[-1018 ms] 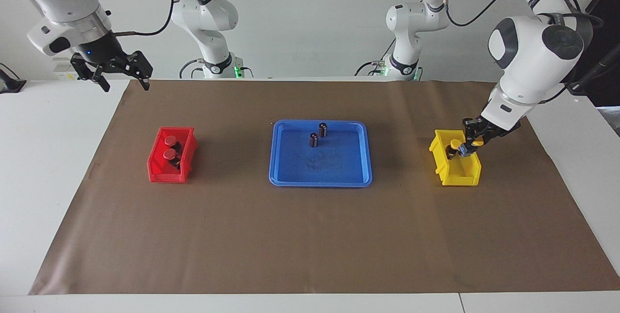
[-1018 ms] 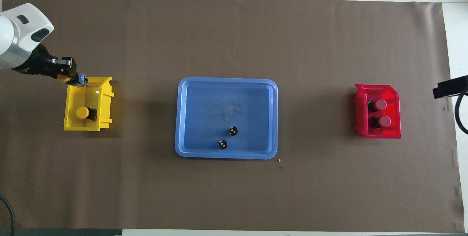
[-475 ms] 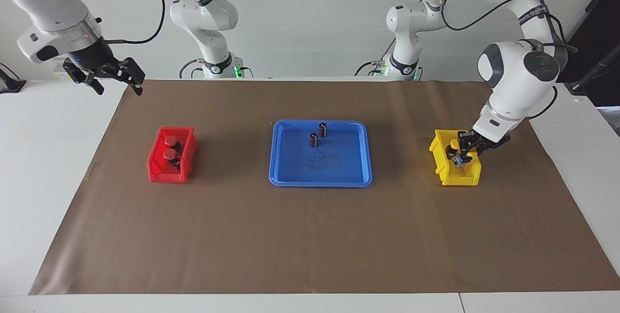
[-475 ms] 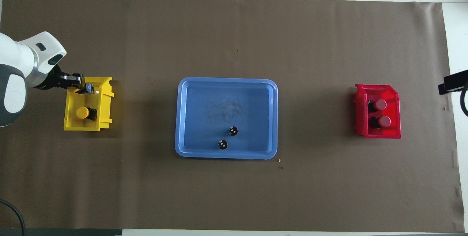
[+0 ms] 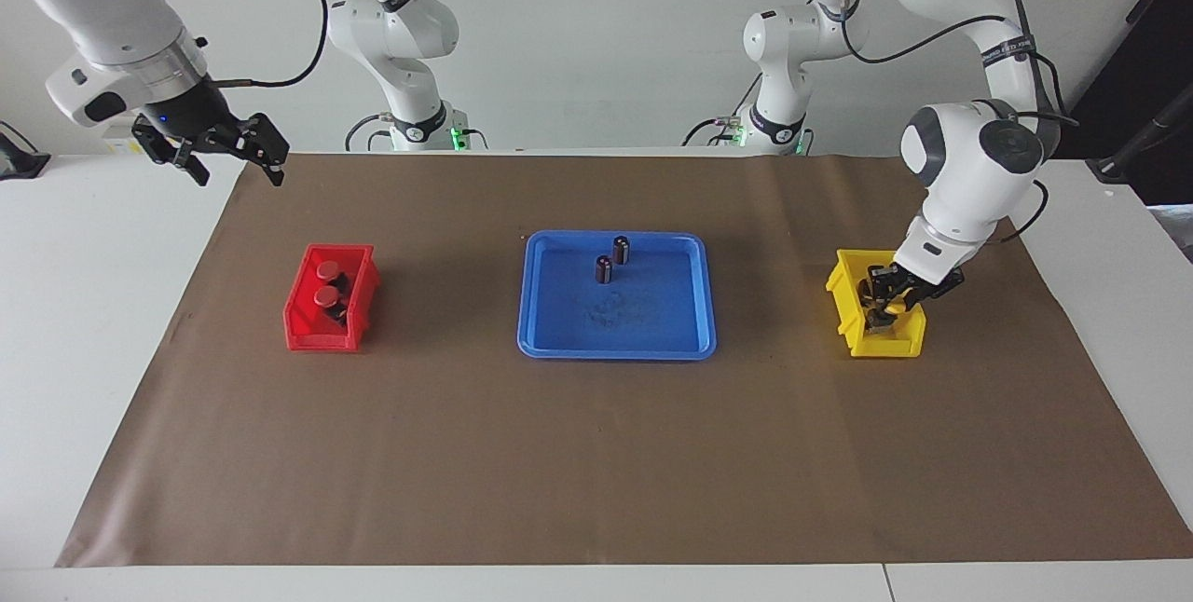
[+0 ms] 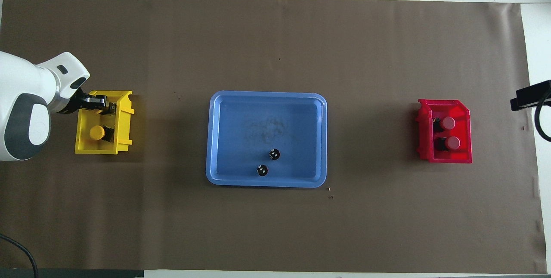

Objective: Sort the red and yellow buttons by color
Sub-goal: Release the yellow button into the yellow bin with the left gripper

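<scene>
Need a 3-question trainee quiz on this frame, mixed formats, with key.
1. True or false: both red buttons lie in the red bin.
2. What stands in the blue tray? A) two yellow buttons B) two dark cylinders C) nothing
3. Fill in: the left gripper is down in the ___ bin, while the right gripper waits in the air at the right arm's end of the table.

Key: 1 true; 2 B; 3 yellow.
</scene>
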Tool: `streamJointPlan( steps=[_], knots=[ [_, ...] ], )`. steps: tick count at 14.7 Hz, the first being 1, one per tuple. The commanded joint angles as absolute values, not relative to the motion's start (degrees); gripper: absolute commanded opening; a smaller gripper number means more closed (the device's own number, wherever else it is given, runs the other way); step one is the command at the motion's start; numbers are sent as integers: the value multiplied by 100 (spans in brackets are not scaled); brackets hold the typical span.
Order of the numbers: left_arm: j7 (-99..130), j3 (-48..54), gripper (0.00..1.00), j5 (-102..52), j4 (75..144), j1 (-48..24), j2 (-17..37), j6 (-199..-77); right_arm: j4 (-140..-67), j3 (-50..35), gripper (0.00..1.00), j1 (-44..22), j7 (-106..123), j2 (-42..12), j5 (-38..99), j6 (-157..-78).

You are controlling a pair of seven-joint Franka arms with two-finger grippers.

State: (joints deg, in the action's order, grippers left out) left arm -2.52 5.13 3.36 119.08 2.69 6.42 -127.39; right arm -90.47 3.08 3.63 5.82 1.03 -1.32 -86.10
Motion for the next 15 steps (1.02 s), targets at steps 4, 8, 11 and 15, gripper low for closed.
streamJointPlan(
  steps=[4,8,11,15],
  knots=[
    [-352,545,49,369,12076,343,764,-13096,-9070,299,100,360,519,158,-176,-8587],
    [-360,545,55,378,11875,352,782,-12920,-9097,299,100,360,510,184,-176,-8587],
    [-369,545,55,387,11524,360,817,-12517,-9097,290,100,352,518,193,-167,-8587],
    [-360,545,100,387,10979,334,747,-11709,-9062,273,100,308,545,185,-167,-8526]
  ],
)
